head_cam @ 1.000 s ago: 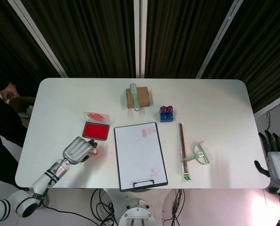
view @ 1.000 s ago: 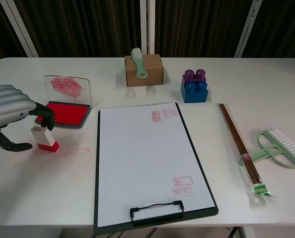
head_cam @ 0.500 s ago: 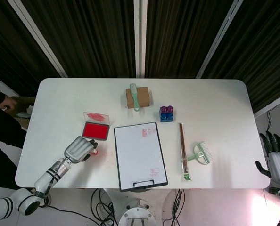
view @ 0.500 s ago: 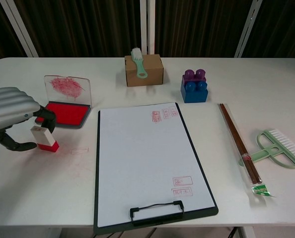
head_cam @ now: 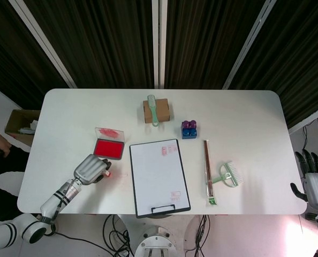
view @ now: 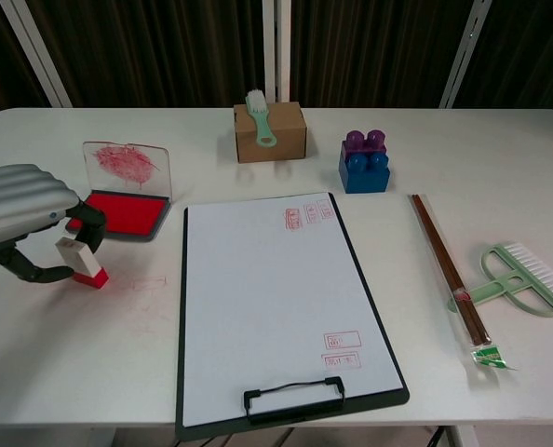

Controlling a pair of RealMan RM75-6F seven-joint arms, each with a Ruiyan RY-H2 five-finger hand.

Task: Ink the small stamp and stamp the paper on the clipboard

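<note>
The small stamp (view: 81, 262) is stood upright on the table (view: 500, 158), red base down, just in front of the ink pad (view: 123, 212) and left of the clipboard (view: 281, 312). The left hand (view: 30, 219) is curled around it: in the chest view a fingertip is set against the stamp's far side and the thumb is brought in from the near side, so a pinch appears to be forming or just made; whether the stamp is truly gripped cannot be told, since it is not lifted. The stamp is approached from above and the side, presumably so that its inking face is kept downward for the pad.

The ink pad's case is left open, its clear lid (view: 128, 166) tilted up and smeared red, with the red pad exposed inside. The paper (view: 276, 298) is held under the clip at the clipboard's near edge and already bears red marks near its top and bottom right. A brush (view: 258, 116) is laid on a cardboard box (view: 270, 133).

The right hand (head_cam: 313, 174) is kept off the table's right edge, fingers extended and apart, with nothing held
</note>
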